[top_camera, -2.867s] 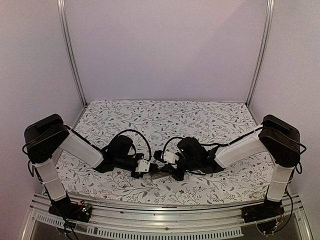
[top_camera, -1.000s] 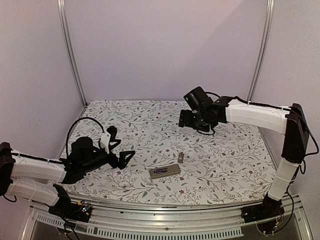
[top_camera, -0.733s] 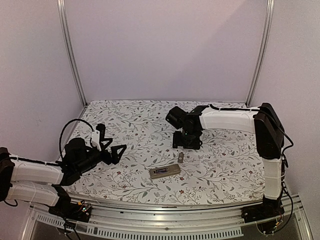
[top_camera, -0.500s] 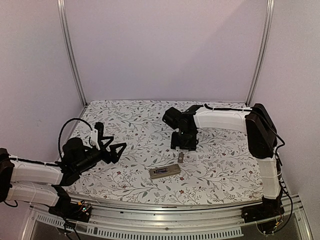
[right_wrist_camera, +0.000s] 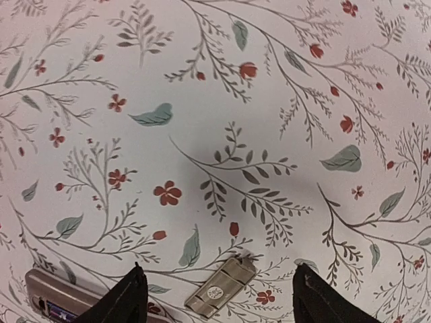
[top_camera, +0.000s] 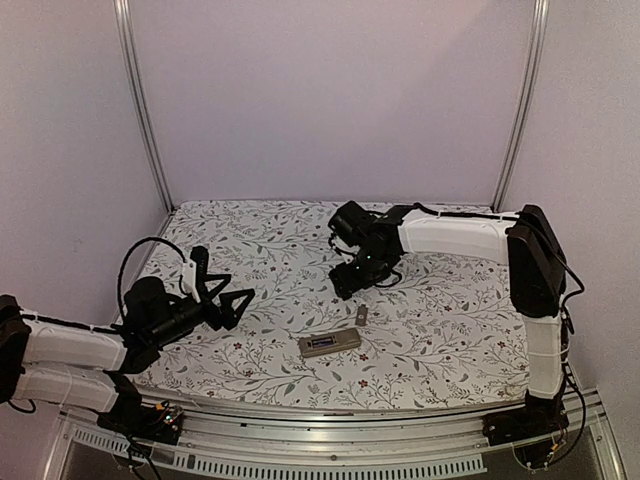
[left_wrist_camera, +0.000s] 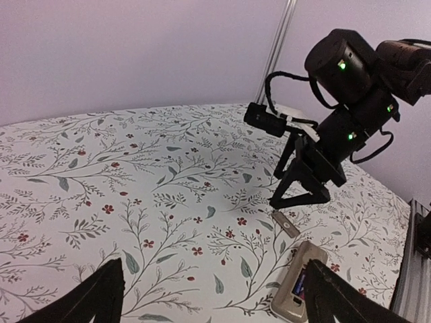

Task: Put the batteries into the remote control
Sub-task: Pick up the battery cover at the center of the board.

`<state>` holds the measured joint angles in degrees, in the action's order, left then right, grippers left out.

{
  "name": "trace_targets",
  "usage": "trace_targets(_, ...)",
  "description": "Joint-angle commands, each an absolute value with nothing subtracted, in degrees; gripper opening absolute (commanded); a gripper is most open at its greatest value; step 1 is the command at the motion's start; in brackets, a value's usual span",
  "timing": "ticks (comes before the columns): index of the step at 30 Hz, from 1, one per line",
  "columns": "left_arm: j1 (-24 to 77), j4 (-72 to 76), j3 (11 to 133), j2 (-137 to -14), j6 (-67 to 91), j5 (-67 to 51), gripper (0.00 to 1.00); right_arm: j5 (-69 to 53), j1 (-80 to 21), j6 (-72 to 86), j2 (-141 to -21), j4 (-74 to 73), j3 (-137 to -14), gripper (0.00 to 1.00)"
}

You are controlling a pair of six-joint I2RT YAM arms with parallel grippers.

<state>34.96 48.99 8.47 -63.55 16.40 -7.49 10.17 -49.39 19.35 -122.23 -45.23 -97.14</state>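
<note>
The remote control lies flat near the table's front middle, back side up, its dark recess showing blue inside. It also shows in the right wrist view, where the remote control sits at the bottom left corner. The batteries do not show as separate things. My right gripper hangs open just behind a small grey lid plate, nothing between its fingers. My left gripper is open over the left of the table, well left of the remote, and holds nothing.
The lid plate lies loose on the floral cloth, a little behind the remote's right end. The right arm reaches across the back half of the table. Metal posts stand at the back corners.
The right arm swung in from the back right and came toward the lid plate, its jaws narrowing a little. The left gripper drew up and well back to the left.
</note>
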Motion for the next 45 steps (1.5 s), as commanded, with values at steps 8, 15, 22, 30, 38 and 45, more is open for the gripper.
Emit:
trace_targets(8, 34.29, 50.17, 8.26, -66.62, 15.09, -9.36, 0.92, -3.77, -44.5, -12.47, -120.2, -41.76, -98.61, 0.86)
trace_targets(15, 34.35, 50.1, 8.44, -68.16, 14.81, -9.85, 0.91, -6.7, -43.59, -20.88, -120.67, -41.46, -95.89, 0.41)
trace_targets(22, 34.56, 49.8, 8.61, -69.11, 14.59, -9.89, 0.91, -8.06, -43.24, -21.53, -123.56, -42.56, -94.32, 0.44)
trace_targets(30, 35.57, 49.89, 8.62, -70.09, 14.82, -9.54, 0.91, -7.67, -43.24, -19.79, -121.34, -39.7, -88.37, 0.38)
trace_targets(38, 36.58, 49.91, 8.79, -70.33, 14.48, -8.38, 0.91, -6.68, -43.22, -19.52, -122.84, -38.81, -87.48, 0.18)
trace_targets(45, 36.67, 49.88, 8.88, -70.38, 14.37, -8.26, 0.91, -7.82, -43.2, -19.25, -121.75, -39.31, -87.29, 0.05)
